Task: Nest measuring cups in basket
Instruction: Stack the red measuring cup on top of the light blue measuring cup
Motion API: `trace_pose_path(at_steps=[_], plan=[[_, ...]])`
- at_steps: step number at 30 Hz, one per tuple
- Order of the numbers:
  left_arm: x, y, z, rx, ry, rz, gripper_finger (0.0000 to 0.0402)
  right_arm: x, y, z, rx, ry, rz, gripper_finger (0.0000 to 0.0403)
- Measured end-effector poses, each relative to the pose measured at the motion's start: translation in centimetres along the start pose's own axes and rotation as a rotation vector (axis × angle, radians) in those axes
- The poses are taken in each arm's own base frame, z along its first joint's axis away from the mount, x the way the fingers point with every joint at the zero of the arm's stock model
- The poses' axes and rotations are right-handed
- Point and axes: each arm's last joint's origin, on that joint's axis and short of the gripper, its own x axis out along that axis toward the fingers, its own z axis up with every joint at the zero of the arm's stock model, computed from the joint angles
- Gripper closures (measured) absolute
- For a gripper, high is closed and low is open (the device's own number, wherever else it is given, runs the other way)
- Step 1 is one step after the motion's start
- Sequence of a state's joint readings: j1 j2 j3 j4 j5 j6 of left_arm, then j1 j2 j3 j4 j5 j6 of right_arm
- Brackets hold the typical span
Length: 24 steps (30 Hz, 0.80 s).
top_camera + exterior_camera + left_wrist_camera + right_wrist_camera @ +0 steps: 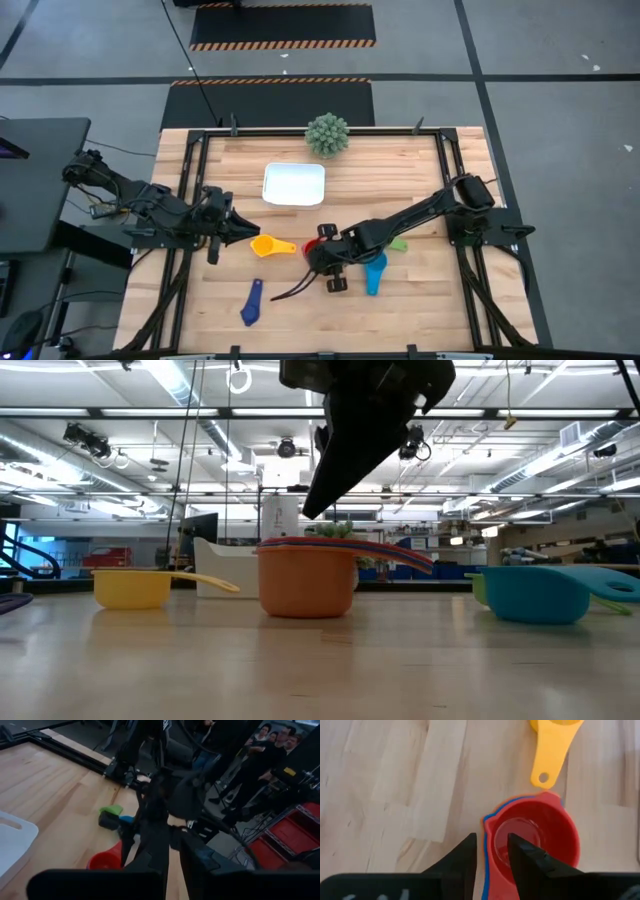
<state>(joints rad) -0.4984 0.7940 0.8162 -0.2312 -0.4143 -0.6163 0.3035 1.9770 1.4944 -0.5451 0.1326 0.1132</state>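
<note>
A red measuring cup [535, 837] sits nested in a blue one and an orange one [305, 578], which stands on the table near its middle; their handles [400, 555] stick out to one side. My right gripper [491, 845] hangs open just above this stack, one finger over the bowl and one outside the rim, touching nothing. A yellow cup [265, 245] lies left of it, a light blue cup [375, 272] and a green cup [398, 243] to its right, and a dark blue cup [250, 303] nearer the front. The white basket [294, 184] stands toward the far side. My left gripper [240, 230] waits shut beside the yellow cup.
A spiky grey-green ball plant [327, 134] stands at the far edge behind the basket. Black frame rails [200, 170] run along the table's left and right sides. People stand in the room beyond the table [265, 755].
</note>
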Motion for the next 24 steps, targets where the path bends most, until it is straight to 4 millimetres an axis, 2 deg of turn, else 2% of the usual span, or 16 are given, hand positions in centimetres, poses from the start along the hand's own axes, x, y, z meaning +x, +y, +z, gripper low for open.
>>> trace_pose_path(at_steps=[6, 17, 24], plan=[[0.0, 0.3, -0.4, 0.021, 0.04, 0.028, 0.0354, -1.8, -0.5, -0.2, 0.031, 0.037, -0.012, 0.0288], [0.6, 1.0, -1.6, 0.078, 0.129, 0.123, 0.0354, -4.8, -1.8, -2.5, 0.167, 0.267, -0.125, 0.0288], [1.7, 1.0, -2.4, 0.104, 0.168, 0.16, 0.0354, -5.7, -0.5, -2.7, 0.179, 0.258, -0.138, 0.0288]])
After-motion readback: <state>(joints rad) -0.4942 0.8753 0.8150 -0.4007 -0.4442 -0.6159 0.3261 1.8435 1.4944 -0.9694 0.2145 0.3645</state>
